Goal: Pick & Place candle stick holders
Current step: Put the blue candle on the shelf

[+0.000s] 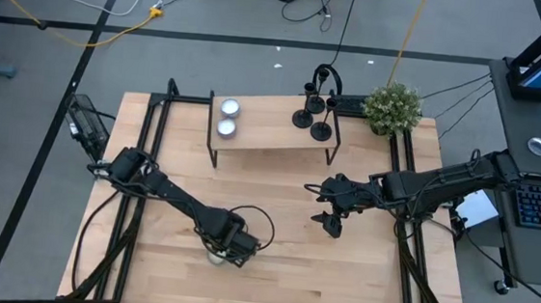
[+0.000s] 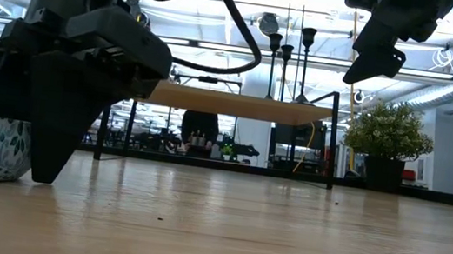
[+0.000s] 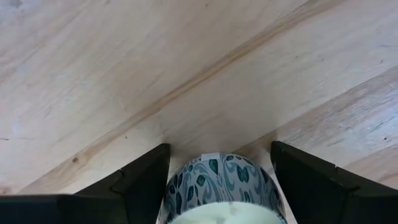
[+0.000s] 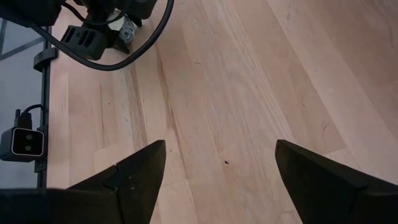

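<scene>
The three candle stick holders stand on the raised shelf. The right gripper hovers spread and empty, near the shelf's front edge. The left gripper, farther out, straddles a patterned cup; whether it grips is unclear. Approach a stem level, fingers wide.

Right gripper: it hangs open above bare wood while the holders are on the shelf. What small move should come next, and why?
Probably reach the right gripper toward the shelf. Its fingers are open with only bare table between them, and the three candle stick holders stand untouched on the shelf's right end, on this arm's side. The left gripper is down around a patterned cup near the front edge, so it looks occupied.
</scene>
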Controlling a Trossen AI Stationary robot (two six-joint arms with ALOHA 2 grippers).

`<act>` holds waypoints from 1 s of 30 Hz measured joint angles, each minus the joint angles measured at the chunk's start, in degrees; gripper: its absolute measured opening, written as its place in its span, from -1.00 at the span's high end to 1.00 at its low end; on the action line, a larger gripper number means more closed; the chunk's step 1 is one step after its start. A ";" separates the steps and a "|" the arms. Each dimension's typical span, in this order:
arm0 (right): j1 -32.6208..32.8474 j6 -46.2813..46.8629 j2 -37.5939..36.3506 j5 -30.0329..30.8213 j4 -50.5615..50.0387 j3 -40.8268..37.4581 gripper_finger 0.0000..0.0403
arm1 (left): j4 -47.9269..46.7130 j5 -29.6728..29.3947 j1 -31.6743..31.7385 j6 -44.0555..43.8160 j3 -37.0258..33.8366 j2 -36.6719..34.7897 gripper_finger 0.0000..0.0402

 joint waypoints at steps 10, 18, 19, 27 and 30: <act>-0.01 0.01 -0.01 -0.01 -0.02 0.00 -0.45 | 0.33 -0.06 0.01 0.59 0.00 0.00 -0.44; 0.00 0.02 0.00 -0.01 -0.02 0.00 -0.45 | 1.20 0.75 -0.38 1.66 0.12 -0.02 -0.88; 0.00 0.02 0.00 0.01 -0.02 0.00 -0.45 | 1.23 1.48 -0.35 1.79 0.13 -0.02 -0.93; 0.00 0.19 0.00 -0.01 -0.02 0.00 -0.45 | 0.26 2.59 -1.42 -0.44 0.11 -0.02 -0.85; 0.00 0.20 -0.01 -0.01 -0.02 0.00 -0.45 | -0.70 1.98 -2.05 -1.89 0.11 -0.04 -0.84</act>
